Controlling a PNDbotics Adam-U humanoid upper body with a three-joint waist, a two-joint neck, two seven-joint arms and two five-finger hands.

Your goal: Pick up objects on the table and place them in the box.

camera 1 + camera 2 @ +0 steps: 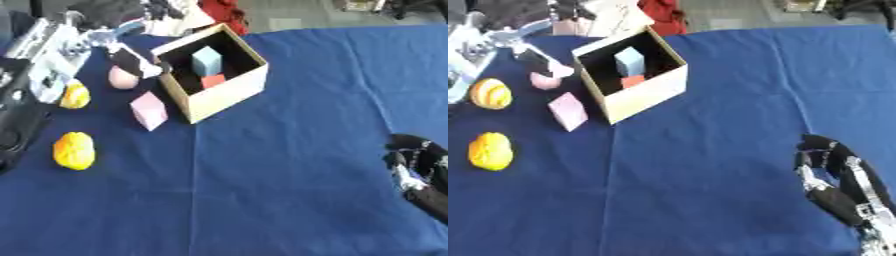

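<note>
no legible txt, no labels

The right robot hand [833,185] is mostly black, with slim segmented fingers [808,172] whose links alternate between dark casing and pale silver-grey pieces. Small white or light-coloured flecks show along the finger links (whether screws or markings cannot be told). The palm is a rounded black block, matte in look, and behind it a silver-grey strip runs down the wrist toward the forearm. The left arm [39,60] is built of silver-white metal plates and brackets, with black parts between them and a dark, bulky casing lower down. The left robot hand [131,62] shows a black body edged in white.
</note>
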